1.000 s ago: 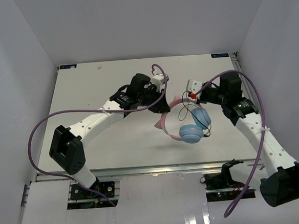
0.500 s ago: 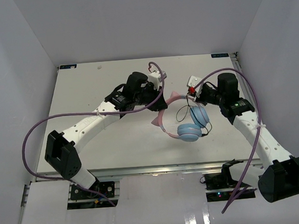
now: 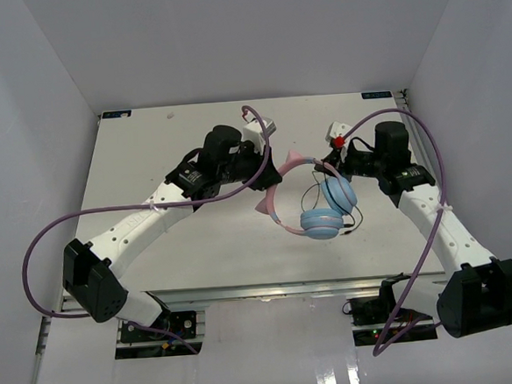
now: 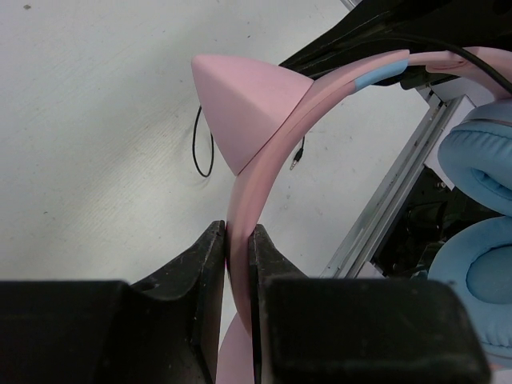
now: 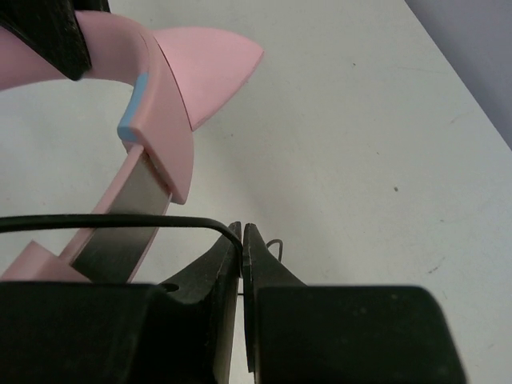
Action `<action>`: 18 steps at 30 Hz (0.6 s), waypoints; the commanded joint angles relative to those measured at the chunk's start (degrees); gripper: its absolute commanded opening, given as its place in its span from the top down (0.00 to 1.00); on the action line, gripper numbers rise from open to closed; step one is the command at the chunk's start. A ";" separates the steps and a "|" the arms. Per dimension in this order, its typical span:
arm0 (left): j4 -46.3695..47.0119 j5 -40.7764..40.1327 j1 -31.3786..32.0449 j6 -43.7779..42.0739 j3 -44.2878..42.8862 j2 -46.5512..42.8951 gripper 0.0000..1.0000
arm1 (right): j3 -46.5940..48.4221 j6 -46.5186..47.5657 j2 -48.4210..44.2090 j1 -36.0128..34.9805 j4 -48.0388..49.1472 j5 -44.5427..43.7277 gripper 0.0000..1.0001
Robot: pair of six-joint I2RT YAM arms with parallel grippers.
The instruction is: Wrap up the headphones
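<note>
Left hand (image 4: pixel 238 238) clenched on headphones (image 3: pixel 322 224) headband, right hand (image 5: pixel 242 238) pinching black cable (image 5: pixel 96 221), purple robot cables (image 3: pixel 397 110) alongside

- Top external: high behind the arm bases (image 3: pixel 151 325), looking down on the whole white tabletop (image 3: pixel 199 257).
- Left wrist: close, along its black fingers (image 4: pixel 204 280), apparently toward the near metal rail (image 4: pixel 392 192).
- Wrist views share the pink cat-eared plastic headband (image 4: pixel 242 204).

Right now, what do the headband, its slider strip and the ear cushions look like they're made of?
Headband: smooth matte pink plastic, moulded, by its even colour and crisp edges. Slider strip: probably metal, a thin flat grey band with dull sheen. Ear cushions: likely soft light-blue faux leather over padding, puffy with rounded folds.
</note>
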State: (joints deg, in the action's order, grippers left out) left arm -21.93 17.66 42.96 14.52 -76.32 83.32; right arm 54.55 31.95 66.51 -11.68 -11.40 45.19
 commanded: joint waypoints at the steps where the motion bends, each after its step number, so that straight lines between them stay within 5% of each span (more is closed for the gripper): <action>1: 7.74 3.15 0.25 2.41 1.08 -5.36 1.00 | 2.90 -4.51 0.25 0.54 2.14 6.07 0.89; 13: 9.38 3.69 0.25 3.03 -0.26 -6.27 1.00 | 2.37 -8.67 2.60 1.95 3.91 16.47 0.56; 15: 8.15 3.09 0.28 3.14 -1.75 -6.48 1.00 | 0.07 -11.84 3.18 1.94 6.95 19.37 0.49; 18: 6.26 2.47 0.22 3.24 -3.68 -6.57 1.00 | -5.32 -23.49 3.68 2.01 23.67 23.42 0.40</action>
State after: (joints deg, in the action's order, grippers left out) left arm -17.72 20.10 42.98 15.45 -74.94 81.14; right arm 54.08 22.03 69.52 -9.63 -4.84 59.75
